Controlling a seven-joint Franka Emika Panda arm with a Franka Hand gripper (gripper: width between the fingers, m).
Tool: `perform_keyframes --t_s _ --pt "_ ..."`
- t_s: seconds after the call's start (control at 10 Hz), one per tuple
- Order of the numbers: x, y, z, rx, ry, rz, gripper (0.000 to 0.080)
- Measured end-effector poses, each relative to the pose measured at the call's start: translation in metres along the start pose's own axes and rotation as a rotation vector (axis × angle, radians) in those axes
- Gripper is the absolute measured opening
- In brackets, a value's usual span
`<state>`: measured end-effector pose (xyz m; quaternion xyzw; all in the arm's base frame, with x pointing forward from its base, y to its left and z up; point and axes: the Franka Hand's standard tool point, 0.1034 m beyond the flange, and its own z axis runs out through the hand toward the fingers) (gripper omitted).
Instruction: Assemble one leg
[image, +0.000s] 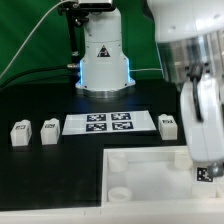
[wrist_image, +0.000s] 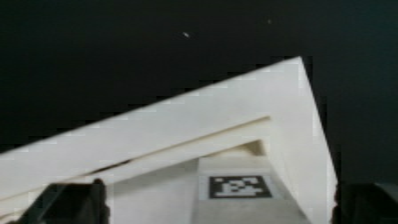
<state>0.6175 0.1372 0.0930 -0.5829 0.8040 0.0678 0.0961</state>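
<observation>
Three legs show in the exterior view: two (image: 19, 133) (image: 49, 130) to the left of the marker board (image: 110, 123) and one (image: 168, 125) to its right. A fourth leg stands under my gripper. The large white panel (image: 140, 172) lies at the front. My gripper (image: 204, 178) hangs low over the panel's right edge. In the wrist view my gripper (wrist_image: 222, 210) has its dark fingers (wrist_image: 71, 205) wide apart, with nothing gripped. Between them lies the panel's corner (wrist_image: 196, 125), with a square tag (wrist_image: 238, 186) on the leg standing in it.
The robot base (image: 102, 60) stands at the back, behind the marker board. A green backdrop closes the rear. The black table top (image: 50, 175) runs to the left of the panel.
</observation>
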Motion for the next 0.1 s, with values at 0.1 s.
perform_keyframes --t_s 0.1 --pt "-0.0048 0.0006 -0.0038 0.003 -0.004 -0.013 0.0647"
